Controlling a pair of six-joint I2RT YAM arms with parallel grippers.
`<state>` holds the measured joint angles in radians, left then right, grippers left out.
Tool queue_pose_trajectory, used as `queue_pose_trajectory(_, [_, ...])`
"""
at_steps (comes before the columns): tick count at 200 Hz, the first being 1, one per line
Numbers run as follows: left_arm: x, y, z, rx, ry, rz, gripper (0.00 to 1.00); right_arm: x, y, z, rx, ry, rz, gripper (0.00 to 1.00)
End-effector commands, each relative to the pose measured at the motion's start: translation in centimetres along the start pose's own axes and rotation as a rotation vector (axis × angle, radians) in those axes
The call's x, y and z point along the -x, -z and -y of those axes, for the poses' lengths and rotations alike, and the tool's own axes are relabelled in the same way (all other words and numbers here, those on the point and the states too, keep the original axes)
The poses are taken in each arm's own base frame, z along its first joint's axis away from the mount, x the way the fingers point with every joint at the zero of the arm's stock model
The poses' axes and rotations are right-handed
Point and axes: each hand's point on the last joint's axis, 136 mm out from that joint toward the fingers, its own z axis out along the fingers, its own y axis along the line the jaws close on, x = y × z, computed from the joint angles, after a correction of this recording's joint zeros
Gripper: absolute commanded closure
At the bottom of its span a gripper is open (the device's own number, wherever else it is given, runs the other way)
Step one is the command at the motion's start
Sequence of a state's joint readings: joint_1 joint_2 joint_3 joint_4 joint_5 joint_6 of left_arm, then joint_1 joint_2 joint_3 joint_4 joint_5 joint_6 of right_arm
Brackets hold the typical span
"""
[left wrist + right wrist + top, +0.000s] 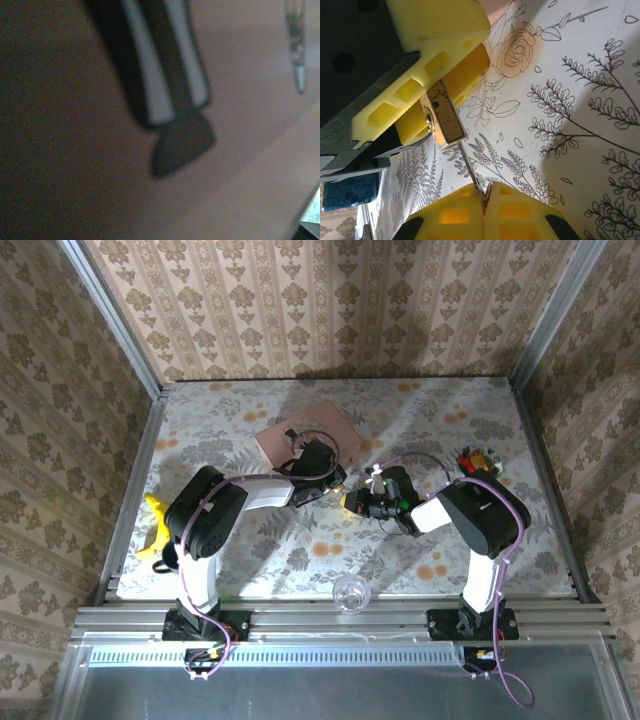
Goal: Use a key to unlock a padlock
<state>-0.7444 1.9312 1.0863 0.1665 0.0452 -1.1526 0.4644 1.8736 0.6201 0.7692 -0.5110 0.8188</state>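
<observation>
We log floral bench [480,540], patterned walls [330,300] on three sides | mid-bench: left jaws clamped on padlock [444,119] | right jaws pinching key [469,165] at padlock

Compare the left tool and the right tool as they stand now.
The left tool holds its fingers apart around the brass padlock; the right tool presses its fingers together on a thin silvery strip running from the padlock. The left tool's load is blocky, the right tool's blade-thin; whether it is the key is unclear. Both have yellow fingers.
</observation>
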Motion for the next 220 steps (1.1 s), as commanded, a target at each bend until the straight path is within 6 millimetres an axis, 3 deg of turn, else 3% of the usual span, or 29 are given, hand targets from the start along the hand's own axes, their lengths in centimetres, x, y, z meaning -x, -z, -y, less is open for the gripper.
queue_pose_trajectory(1, [-1.06,-0.13,1.07,-0.057,0.044,-0.058,1.00,1.51,0.02,-1.92,0.080,0.053,0.039,1.00])
queue_pose_trajectory(220, [-1.96,0.21,0.67,-0.060,0.025,-0.083,1.00,2.04,-0.52,-1.41,0.113,-0.023,-0.007,1.00])
